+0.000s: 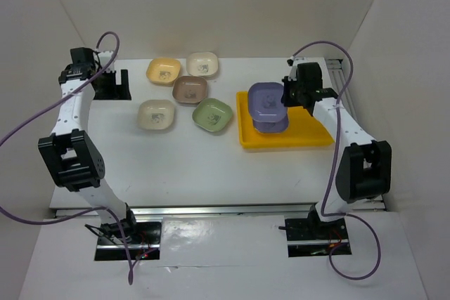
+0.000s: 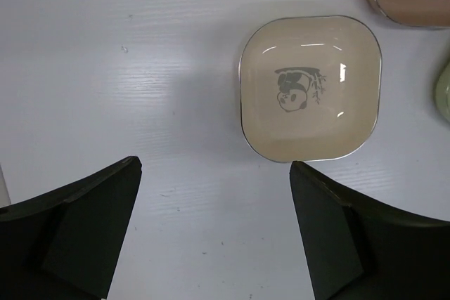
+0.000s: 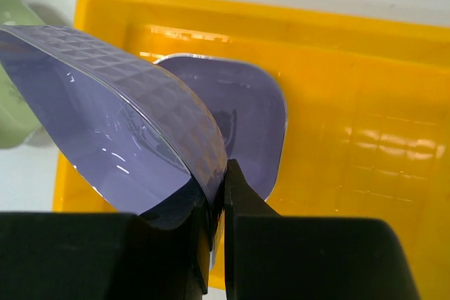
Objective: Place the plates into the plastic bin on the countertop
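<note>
- R fingers (image 3: 246,205) pinched tight on the rim of a lilac plate (image 3: 119,124). Edge grip makes sense imo: the dish is shallow, so the lip is the only thing to grab.
- Held plate hangs tilted over the bin (image 3: 351,54), above a 2nd lilac plate (image 3: 253,103) lying inside. Looks like I'm lining up to nest it. Not let go yet, and can't tell if the two touch.
- L fingers (image 2: 84,230) spread wide, nothing between them, over bare tabletop (image 2: 105,68) just short of the near cream plate (image 2: 309,89). Prob my next pick.
- Top cam only: full layout. Besides the near cream one, yellow plate (image 1: 164,69), far cream plate (image 1: 202,64), brown plate (image 1: 190,89) and green plate (image 1: 212,115) sit loose and unstacked, left of the bin.
- R wrist cam, close up: the actual pinch point + tilt. From the top, the fingers show small at the plate's right rim.
- L wrist cam + top cam: finger spread, panda print in the dish.
</note>
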